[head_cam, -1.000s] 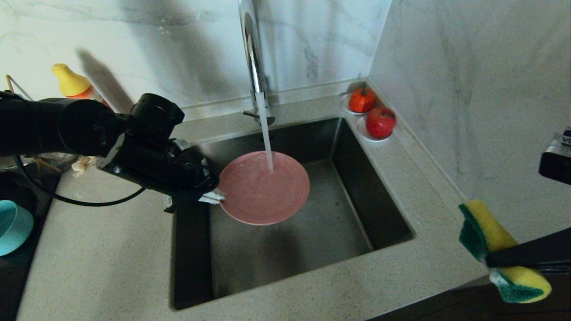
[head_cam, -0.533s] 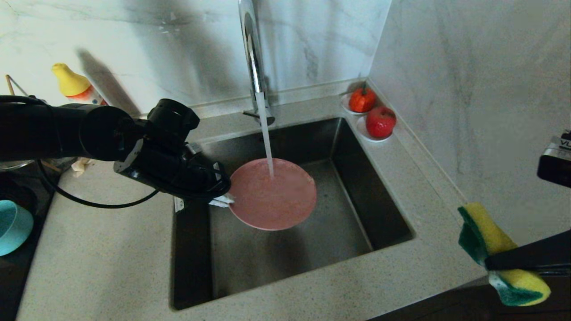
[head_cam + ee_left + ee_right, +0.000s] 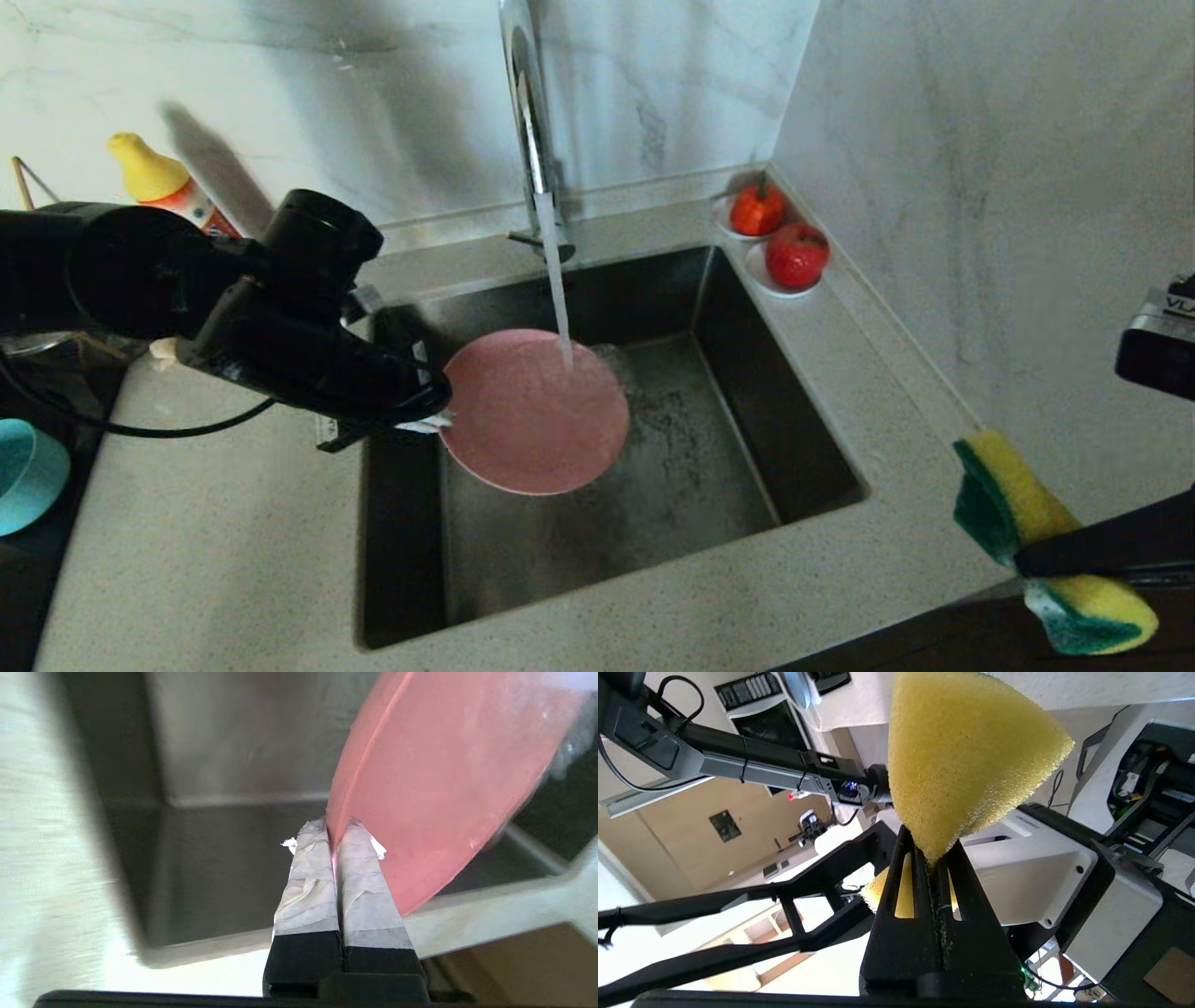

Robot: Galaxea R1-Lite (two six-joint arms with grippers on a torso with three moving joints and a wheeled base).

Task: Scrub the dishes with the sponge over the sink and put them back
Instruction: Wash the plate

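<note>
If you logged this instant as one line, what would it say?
left gripper: shut on pink plate, under tap water | right gripper: shut on sponge, beside sink

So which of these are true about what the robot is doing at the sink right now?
1. The left end effector grips the pink plate by its rim. True.
2. The sponge is rubbing the plate. False: the right end effector holds it off to the side, apart from the plate.
3. Water runs from the tap onto the plate. True.
4. The plate lies flat on the sink floor. False: it is held up, tilted.
</note>
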